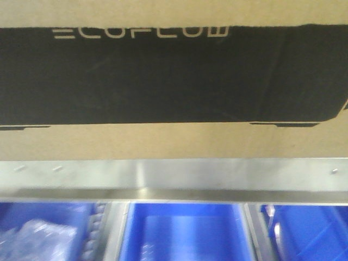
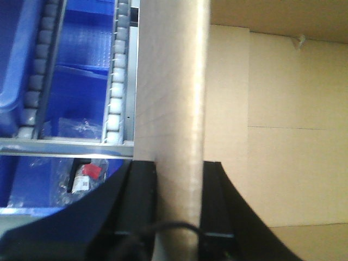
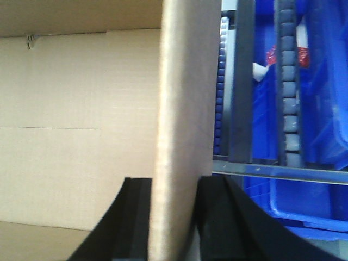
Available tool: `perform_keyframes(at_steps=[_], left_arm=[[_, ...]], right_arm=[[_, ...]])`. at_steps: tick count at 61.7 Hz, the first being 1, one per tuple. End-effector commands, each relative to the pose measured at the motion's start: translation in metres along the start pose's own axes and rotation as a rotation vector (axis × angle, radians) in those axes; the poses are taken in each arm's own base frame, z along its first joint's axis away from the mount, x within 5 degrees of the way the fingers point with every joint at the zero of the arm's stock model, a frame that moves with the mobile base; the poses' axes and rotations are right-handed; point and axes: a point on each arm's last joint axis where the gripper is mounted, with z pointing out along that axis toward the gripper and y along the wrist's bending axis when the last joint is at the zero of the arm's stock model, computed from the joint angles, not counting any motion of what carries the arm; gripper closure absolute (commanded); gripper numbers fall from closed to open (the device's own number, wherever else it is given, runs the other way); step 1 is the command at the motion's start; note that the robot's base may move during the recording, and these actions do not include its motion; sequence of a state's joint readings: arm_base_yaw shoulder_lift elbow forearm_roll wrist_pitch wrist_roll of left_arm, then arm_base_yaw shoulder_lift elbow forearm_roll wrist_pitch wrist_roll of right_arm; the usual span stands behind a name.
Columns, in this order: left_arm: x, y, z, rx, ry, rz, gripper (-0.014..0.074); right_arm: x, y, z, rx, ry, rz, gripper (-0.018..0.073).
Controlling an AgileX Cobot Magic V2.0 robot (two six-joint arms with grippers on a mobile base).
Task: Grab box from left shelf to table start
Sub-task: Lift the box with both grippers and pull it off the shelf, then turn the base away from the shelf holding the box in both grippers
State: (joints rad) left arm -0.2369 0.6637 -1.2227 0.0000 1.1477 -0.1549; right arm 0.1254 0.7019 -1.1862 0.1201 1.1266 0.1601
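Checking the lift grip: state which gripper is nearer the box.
Neither: left gripper and right gripper each clamp a wall of the box, fingers either side.

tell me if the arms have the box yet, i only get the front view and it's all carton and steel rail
observer: The left gripper is shut on a cardboard wall of the box, one finger on the inner face and one on the outer.
operator: and the right one
observer: Same there. The right gripper clamps another wall, with a finger on each face.
operator: anything inside the box
observer: The part of the interior that the wrist views show is bare cardboard.
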Motion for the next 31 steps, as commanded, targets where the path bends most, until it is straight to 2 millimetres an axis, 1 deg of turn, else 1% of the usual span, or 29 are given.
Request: perform_keyframes(at_steps=[1, 31], left_arm=[[-0.0196, -0.0023, -0.0163, 0.027, -0.217, -0.009, 0.0650], [-0.0196, -0.0023, -0.0163, 0.027, -0.217, -0.009, 0.0650]], right_arm=[[-0.0165, -0.0063, -0.0099, 0.090, -0.150, -0.060, 0.0533], [-0.0165, -0.0063, -0.0099, 0.090, -0.150, -0.060, 0.0533]])
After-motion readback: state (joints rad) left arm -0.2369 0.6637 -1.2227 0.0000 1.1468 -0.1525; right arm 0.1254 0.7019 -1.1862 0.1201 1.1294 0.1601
